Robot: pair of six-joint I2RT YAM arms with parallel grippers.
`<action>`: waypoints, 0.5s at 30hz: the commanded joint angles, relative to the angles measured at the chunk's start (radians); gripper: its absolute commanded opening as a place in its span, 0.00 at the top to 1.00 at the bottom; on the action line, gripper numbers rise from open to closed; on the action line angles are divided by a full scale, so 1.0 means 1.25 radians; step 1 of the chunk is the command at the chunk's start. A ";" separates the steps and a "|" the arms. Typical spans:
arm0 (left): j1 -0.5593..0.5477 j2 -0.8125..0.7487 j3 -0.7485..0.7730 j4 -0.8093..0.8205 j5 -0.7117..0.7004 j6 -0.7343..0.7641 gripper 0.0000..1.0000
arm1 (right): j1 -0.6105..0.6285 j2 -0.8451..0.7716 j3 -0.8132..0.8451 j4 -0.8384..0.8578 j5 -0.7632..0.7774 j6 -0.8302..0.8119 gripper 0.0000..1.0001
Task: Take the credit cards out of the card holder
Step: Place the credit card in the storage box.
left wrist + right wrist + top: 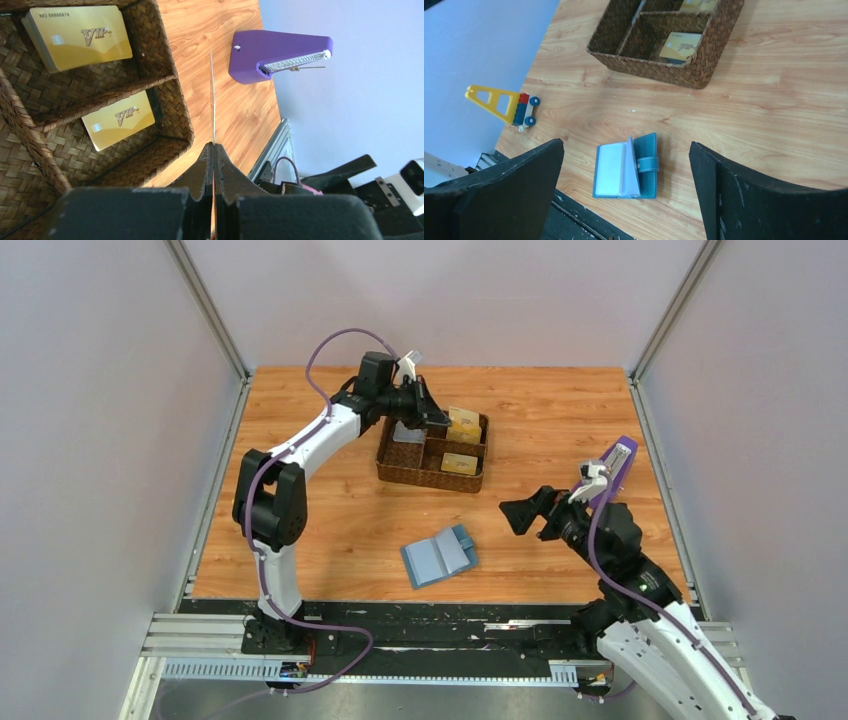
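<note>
Nearest the overhead camera sit the two arm bases [272,630]. Beyond them the card holder [440,556] lies open on the table [330,510], on the near side of the brown woven tray [420,472] and well apart from it. The left gripper [432,410] hangs over the tray's far-left part. The right gripper [520,515] hovers off the tray's near-right corner, to the right of the card holder. Gold credit cards [460,463] lie in the tray's right-hand compartments.

From the left wrist, the jaws are clenched on one thin card [212,95], seen edge-on and standing upright just past the tray's rim. A stack of gold cards fills one compartment and a single gold card lies in another. A purple metronome [277,55] stands farther off across the table.

From the right wrist, the jaws are spread wide and grasp nothing, poised to the right of the card holder, whose pale pages show no gold. Judging by this, several cards are already out and one more is held at the tray, not yet set down. Whether any remain in the pockets I cannot tell.
</note>
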 commanded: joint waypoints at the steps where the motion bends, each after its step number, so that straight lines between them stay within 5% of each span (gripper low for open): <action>1: 0.004 0.015 0.045 -0.033 -0.014 0.036 1.00 | 0.004 -0.034 0.069 -0.072 0.040 -0.034 0.00; 15: 0.007 0.119 0.185 -0.128 -0.057 0.090 1.00 | 0.003 0.016 0.099 -0.129 -0.010 -0.135 0.00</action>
